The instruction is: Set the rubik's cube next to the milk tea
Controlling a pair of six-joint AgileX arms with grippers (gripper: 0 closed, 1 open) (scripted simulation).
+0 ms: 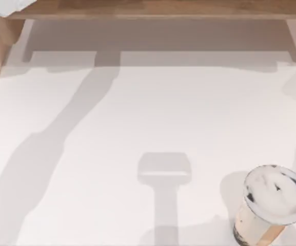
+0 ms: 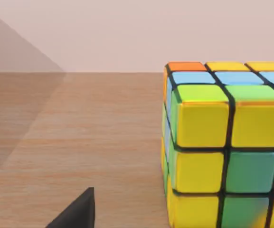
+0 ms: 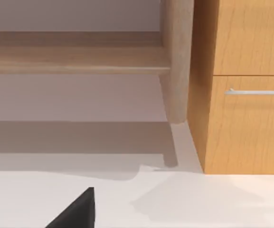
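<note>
The step in hand looks like the approach to the pick: the left wrist view looks across a wooden shelf top at the rubik's cube, which stands upright on that wood, yellow and green squares facing the camera, orange and blue ones on its upper face; nothing grips it yet. The milk tea stands on the white surface at the top view's lower right, its glossy sealed top towards the camera, well apart from the raised wooden shelf along the far edge; so the cube and the cup are far from each other and the placing is not begun.

The left tool shows in its wrist view by one dark fingertip, low in front of the cube and not touching it; I cannot tell how far it is open, and it seems to hold nothing. In my judgement the next move calls for bringing that tool square onto the cube, fingers either side of two opposite faces, then closing, lifting clear of the shelf and carrying it down beside the cup without knocking it.

The right arm looks parked; its wrist view faces a wooden cabinet with a drawer handle, one dark fingertip over the white surface; its opening I cannot tell either.
</note>
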